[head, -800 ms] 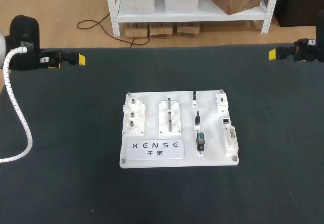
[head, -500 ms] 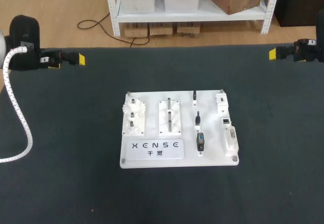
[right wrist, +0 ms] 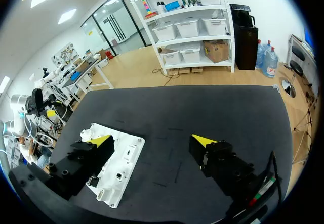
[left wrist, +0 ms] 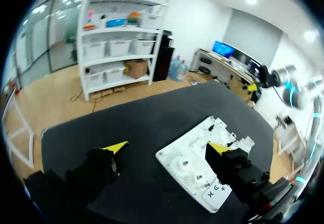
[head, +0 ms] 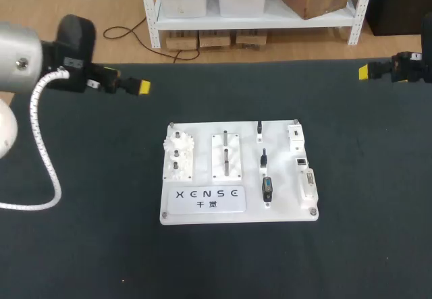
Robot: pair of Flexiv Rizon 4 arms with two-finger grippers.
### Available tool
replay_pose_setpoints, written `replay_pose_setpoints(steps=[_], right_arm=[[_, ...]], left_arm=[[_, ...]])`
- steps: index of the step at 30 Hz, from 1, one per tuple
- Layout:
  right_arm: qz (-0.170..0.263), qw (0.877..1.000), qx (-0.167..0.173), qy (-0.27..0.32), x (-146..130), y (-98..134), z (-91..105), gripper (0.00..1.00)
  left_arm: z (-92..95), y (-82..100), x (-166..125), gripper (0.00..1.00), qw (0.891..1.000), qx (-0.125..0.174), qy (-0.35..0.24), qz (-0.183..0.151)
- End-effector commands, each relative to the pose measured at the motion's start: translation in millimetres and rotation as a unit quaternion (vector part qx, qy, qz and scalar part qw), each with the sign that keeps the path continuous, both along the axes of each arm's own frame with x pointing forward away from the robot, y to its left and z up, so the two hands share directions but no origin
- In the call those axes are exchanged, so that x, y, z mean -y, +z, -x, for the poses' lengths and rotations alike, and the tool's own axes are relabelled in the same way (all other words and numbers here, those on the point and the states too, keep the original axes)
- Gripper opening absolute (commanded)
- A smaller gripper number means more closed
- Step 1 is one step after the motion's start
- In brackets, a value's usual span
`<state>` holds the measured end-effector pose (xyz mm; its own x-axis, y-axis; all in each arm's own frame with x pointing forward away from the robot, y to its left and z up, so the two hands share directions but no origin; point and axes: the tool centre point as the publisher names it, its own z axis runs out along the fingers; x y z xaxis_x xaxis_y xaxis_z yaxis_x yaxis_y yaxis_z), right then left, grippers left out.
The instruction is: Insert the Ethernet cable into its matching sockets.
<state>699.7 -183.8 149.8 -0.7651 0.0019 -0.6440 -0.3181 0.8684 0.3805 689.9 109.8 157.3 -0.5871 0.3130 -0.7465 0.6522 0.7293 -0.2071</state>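
Swinging inward, left arm (head: 27, 59) now stretches level over the bench (head: 88, 245), left pincer (head: 142, 87) spread (right pincer (head: 364, 72) likewise, at the far corner). White board (head: 202, 201) with Ethernet socket (head: 301, 159) lies mid-bench.

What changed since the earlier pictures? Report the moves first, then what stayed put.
The left arm swung in from the left edge of the table toward the middle. This carried the open, empty left pincer rightward and a little nearer the white board. Nothing was taken hold of or let go. The right pincer stayed at the far right edge, and the board did not shift.
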Motion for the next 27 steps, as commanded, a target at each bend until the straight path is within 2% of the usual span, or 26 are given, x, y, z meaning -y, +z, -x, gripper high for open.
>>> replay_pose_setpoints(steps=[1,7,8,14,23,27], right_arm=[[-0.001,1.000,0.000,0.001,0.8,-0.2,-0.3,1.00],[-0.001,1.000,0.000,0.001,0.8,-0.2,-0.3,1.00],[-0.001,1.000,0.000,0.001,0.8,-0.2,-0.3,1.00],[-0.001,1.000,0.000,0.001,0.8,-0.2,-0.3,1.00],[-0.001,1.000,0.000,0.001,0.8,-0.2,-0.3,1.00],[-0.001,1.000,0.000,0.001,0.8,-0.2,-0.3,1.00]], left_arm=[[3.3,-11.0,14.5,1.00,0.981,0.079,-0.175,0.038],[22.0,-22.0,45.3,1.00,0.958,0.102,-0.262,0.052],[25.3,-23.7,48.0,1.00,0.957,0.102,-0.268,0.040],[52.9,-30.3,71.7,1.00,0.940,0.122,-0.318,0.033],[79.9,-47.2,86.0,1.00,0.936,0.132,-0.325,0.027],[85.3,-56.5,87.4,1.00,0.941,0.127,-0.311,0.029]])
